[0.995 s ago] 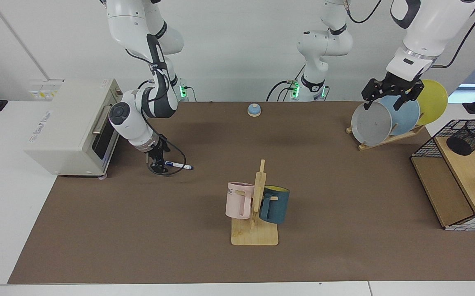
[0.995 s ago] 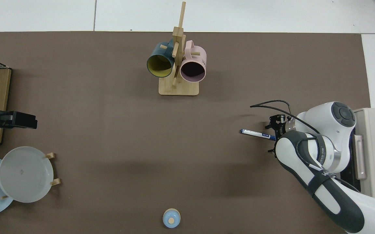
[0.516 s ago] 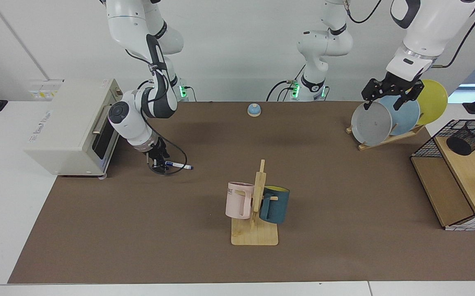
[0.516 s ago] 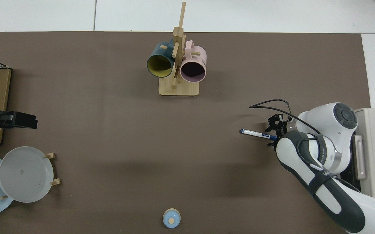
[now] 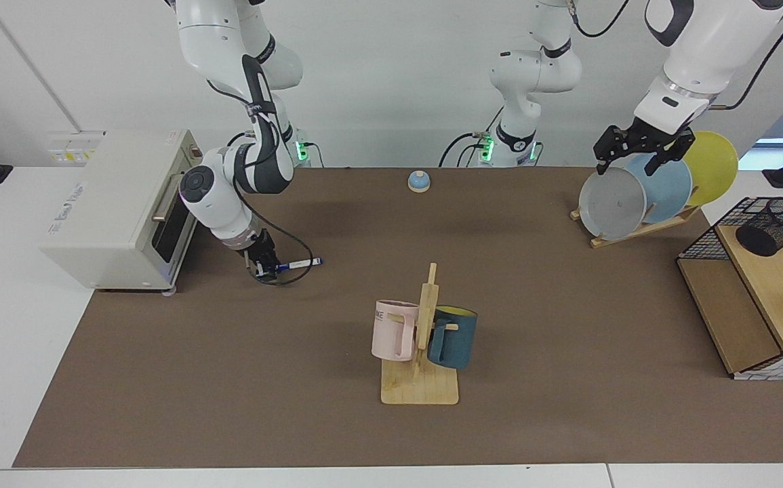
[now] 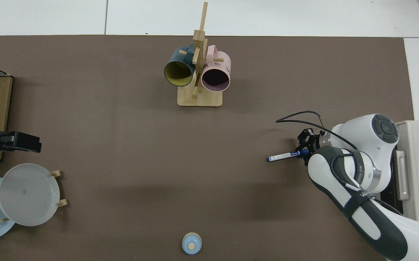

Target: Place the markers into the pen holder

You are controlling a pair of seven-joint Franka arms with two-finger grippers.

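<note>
Facing view: my right end effector is clenched on the marker's capped end; light, stiff, slippery, so grip firmly.

Right arm low and gripping, left arm waiting high.
Right arm bent down, wrist angled, right gripper low over the table near its edge by the right base, fingers clamped on marker. Left arm reaches down from above, left gripper raised near the far corner, fingers spread apart.
</note>
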